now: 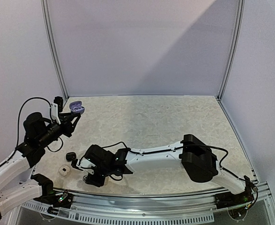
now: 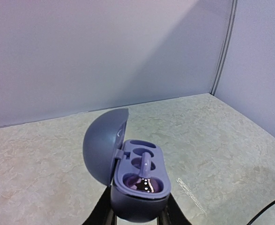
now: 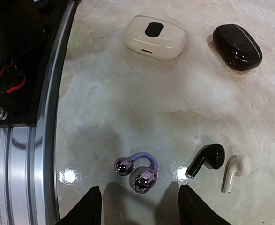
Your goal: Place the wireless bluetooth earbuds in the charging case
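Left of the top view: the left jaws are clamped on the open lavender charging case (image 1: pixel 76 108), held above the tabletop (image 1: pixel 165 122). Lower centre: the right jaws hang spread wide either side of the lavender earbud (image 3: pixel 137 172). If they close off-centre, the glossy bud could skid toward the black earbud (image 3: pixel 206 159).

The beige marbled bench (image 1: pixel 165 122) is boxed in by plain pale walls (image 1: pixel 142 47), with metal posts (image 1: pixel 53 51) at the back corners. A silver rail (image 1: pixel 174 199) edges its near side.
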Controlling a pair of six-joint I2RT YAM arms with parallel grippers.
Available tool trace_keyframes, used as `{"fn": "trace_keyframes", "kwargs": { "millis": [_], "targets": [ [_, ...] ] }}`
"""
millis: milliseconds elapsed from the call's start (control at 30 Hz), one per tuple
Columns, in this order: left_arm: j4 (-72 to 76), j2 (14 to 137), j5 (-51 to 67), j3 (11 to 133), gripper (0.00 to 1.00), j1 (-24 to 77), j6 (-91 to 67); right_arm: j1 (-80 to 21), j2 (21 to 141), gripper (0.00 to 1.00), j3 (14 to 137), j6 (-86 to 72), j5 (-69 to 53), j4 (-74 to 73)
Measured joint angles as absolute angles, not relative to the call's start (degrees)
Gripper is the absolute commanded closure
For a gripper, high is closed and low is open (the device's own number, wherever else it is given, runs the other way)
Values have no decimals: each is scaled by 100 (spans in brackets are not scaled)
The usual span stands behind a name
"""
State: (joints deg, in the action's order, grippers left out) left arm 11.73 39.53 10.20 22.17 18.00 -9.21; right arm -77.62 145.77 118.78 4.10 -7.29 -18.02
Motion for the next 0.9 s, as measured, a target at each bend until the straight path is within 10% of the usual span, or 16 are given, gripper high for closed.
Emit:
{"fn": "trace_keyframes", "kwargs": {
  "millis": [900],
  "targets": [
    [1291,3898,1000,2211,100,1809,-906,-7762,14908,78,12114,607,-764,-1435]
  ]
}}
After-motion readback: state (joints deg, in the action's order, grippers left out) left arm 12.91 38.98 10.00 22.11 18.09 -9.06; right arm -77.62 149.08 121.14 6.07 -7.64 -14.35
